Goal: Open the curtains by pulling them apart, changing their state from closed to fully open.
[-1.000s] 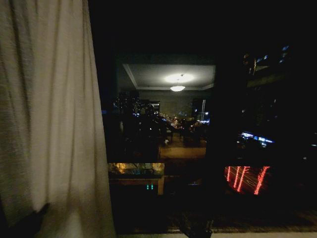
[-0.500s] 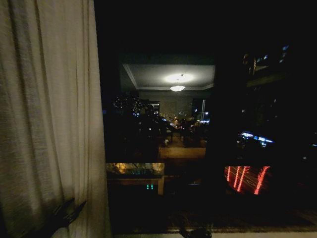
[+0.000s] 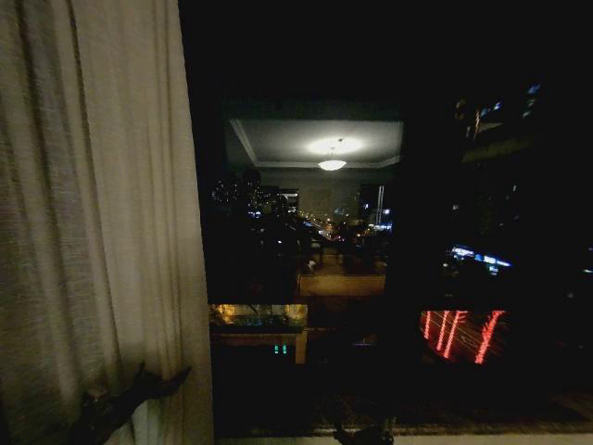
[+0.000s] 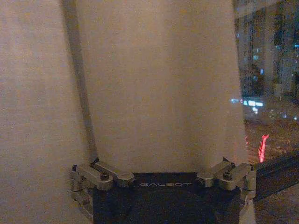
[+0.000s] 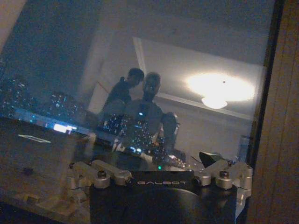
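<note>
Glass (image 3: 389, 241) of the dark window fills most of my head view; the curtain (image 3: 93, 213) hangs bunched at its left. My left tool (image 4: 163, 179) presses a pleat, released; whether the right tool (image 5: 161, 179), facing the glass, is clenched I cannot tell.

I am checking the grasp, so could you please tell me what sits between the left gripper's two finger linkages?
A fold of the sheer curtain fills the gap between the left gripper's linkages, shown in the left wrist view.
</note>
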